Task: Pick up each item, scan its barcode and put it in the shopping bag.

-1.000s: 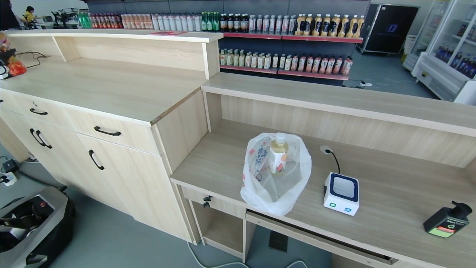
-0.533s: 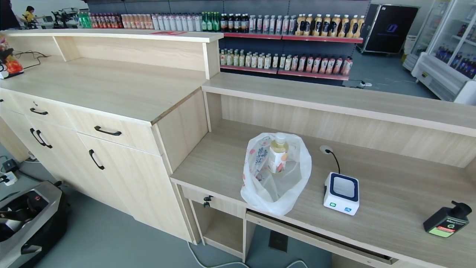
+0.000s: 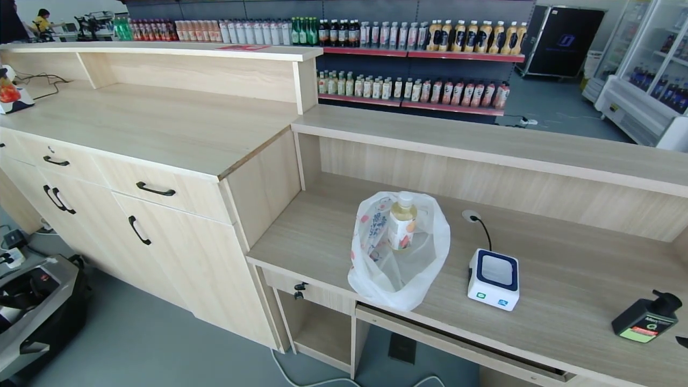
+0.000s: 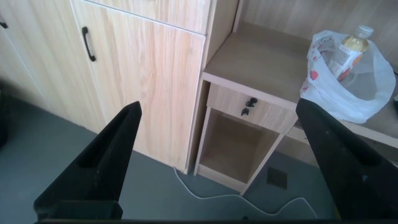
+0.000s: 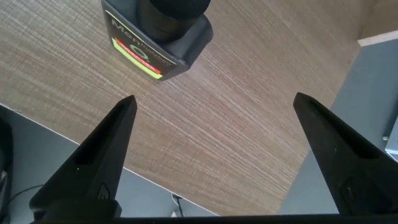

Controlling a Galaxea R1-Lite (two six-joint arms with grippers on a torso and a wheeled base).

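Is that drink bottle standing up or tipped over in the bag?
Upright: the bottle stands inside the open shopping bag, cap pointing up, bag walls around it.

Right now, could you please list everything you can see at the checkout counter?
shopping bag: one, white translucent, open, on the lower counter.
drink bottle: one, yellowish, white cap, upright inside the bag.
scanner: one, white and navy, beside the bag.
pump bottle: one, black, counter's right end.
shelf bottles: many, mixed colours, behind the counter.
left gripper: one, black, open, low beside the cabinet.
right gripper: one, black, open, over the counter by the pump bottle.
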